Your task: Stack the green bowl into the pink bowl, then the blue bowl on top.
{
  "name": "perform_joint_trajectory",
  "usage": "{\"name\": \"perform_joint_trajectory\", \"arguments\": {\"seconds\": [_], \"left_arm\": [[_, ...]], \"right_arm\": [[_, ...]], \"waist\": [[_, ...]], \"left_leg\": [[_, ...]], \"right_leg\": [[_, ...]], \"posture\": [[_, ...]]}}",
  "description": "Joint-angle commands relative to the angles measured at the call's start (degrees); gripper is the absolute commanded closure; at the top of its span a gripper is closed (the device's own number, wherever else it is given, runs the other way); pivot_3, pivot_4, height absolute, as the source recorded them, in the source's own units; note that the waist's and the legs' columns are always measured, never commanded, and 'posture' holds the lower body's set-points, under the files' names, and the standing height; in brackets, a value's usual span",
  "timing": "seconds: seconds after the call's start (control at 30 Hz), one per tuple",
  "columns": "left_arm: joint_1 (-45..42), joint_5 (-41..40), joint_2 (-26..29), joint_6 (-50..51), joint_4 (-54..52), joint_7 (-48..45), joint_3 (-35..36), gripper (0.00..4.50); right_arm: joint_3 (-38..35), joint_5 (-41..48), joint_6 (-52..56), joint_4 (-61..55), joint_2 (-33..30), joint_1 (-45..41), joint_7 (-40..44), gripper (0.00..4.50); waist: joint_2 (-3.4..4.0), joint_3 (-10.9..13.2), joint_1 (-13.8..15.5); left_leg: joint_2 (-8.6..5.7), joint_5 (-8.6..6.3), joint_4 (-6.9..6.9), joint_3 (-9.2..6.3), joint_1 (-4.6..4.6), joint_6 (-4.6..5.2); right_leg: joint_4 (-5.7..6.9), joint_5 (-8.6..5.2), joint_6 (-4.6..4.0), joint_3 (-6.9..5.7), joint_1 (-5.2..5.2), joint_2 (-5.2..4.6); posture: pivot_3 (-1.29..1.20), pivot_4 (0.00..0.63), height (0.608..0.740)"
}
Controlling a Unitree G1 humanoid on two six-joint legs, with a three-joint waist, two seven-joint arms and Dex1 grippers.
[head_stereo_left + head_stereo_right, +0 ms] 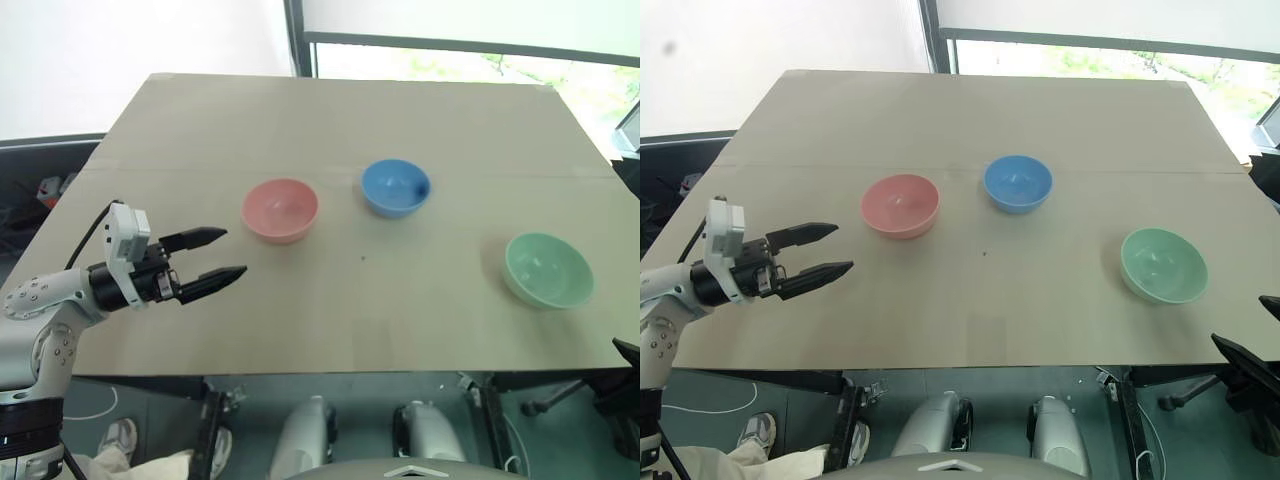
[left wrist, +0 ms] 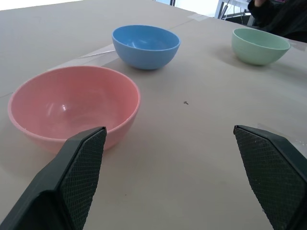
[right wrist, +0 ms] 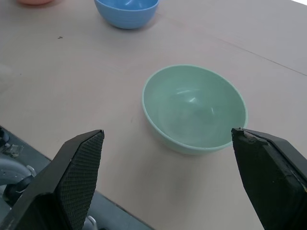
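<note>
1. The left gripper [image 1: 220,255] is seen at the near left edge of the table [image 1: 330,130], its two black fingers spread wide with nothing held between them and nothing touched (bare tabletop lies under the tips). It is aimed toward the pink bowl.
2. The right gripper [image 3: 168,177] is likewise spread wide and empty; in the right wrist view its fingers are seen on either side of the green bowl, short of it and apart from it, above the table's near edge.
3. The green bowl [image 1: 548,268] is found upright and empty near the front right corner of the table, well apart from the other two bowls.
4. The pink bowl [image 1: 280,209] is placed left of centre, upright and empty, just beyond the left gripper's fingertips and not touched by them.
5. The blue bowl [image 1: 396,187] is set slightly farther back, to the right of the pink bowl (near it, with a clear gap between), also upright and empty.
6. No bowl is stacked in another.
</note>
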Motion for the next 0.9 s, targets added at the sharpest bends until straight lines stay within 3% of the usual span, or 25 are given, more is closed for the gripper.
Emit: {"name": "perform_joint_trajectory", "arguments": {"seconds": [0.03, 0.53, 0.63, 0.7, 0.8, 0.9], "left_arm": [[-0.36, -0.28, -1.16, -0.71, -2.87, 1.01, -0.09, 0.0], [-3.03, -0.42, -6.94, 0.69, -8.54, 8.16, -3.05, 0.0], [-5.41, 0.7, -9.01, 1.54, -9.8, 13.24, -4.29, 0.0], [-7.35, 6.32, -9.34, 2.77, -11.55, 20.42, -7.1, 0.0], [-12.83, 12.34, -9.78, 9.67, -13.54, 29.96, -13.05, 0.0], [-18.98, 18.42, -7.88, 14.58, -13.68, 32.49, -20.66, 0.0]], "right_arm": [[-3.2, 0.93, -0.7, 0.56, -1.5, -0.38, 0.47, 0.04], [5.87, -2.26, -2.05, 0.2, -2.59, -7.18, -2.55, 0.04], [10.89, -2.24, -2.36, -2.57, -2.2, -10.97, -4.74, 0.04], [15.63, -1.07, -1.61, -5.31, -2.46, -15.37, -6.87, 0.04], [27.15, -2.33, -1.69, -8.38, -2.36, -23.34, -8.5, 0.04], [36.97, -4.56, -2.25, -8.84, -1.09, -30.61, -9.93, 0.04]], "waist": [[0.0, 0.0, -0.01], [-0.02, -0.02, 0.01], [-0.01, -0.01, -0.02], [-0.02, -0.01, -0.04], [-0.06, -0.01, -0.07], [-0.13, 0.0, 0.03]], "left_leg": [[0.0, 0.0, 0.0, 0.0, 0.0, 0.0], [-0.04, -0.01, 0.02, -0.01, 0.0, 0.03], [-0.05, 0.0, 0.04, 0.0, 0.01, 0.02], [-0.05, 0.02, 0.07, 0.01, 0.02, -0.01], [-0.04, 0.06, 0.09, 0.02, 0.04, -0.07], [-0.05, 0.13, 0.09, -0.01, 0.04, -0.19]], "right_leg": [[0.0, 0.0, 0.0, 0.0, 0.0, 0.0], [0.0, 0.0, 0.0, -0.02, 0.02, -0.01], [0.03, 0.01, 0.01, 0.01, 0.03, 0.21], [0.09, 0.03, 0.05, 0.04, 0.03, 0.26], [0.12, 0.11, 0.18, 0.01, 0.04, 0.35], [0.14, 0.14, 0.24, -0.11, 0.04, 0.46]], "posture": [[0.0, 0.15, 0.74], [0.0, 0.15, 0.74], [0.0, 0.15, 0.74], [0.0, 0.15, 0.74], [0.0, 0.15, 0.74], [0.0, 0.15, 0.74]]}}
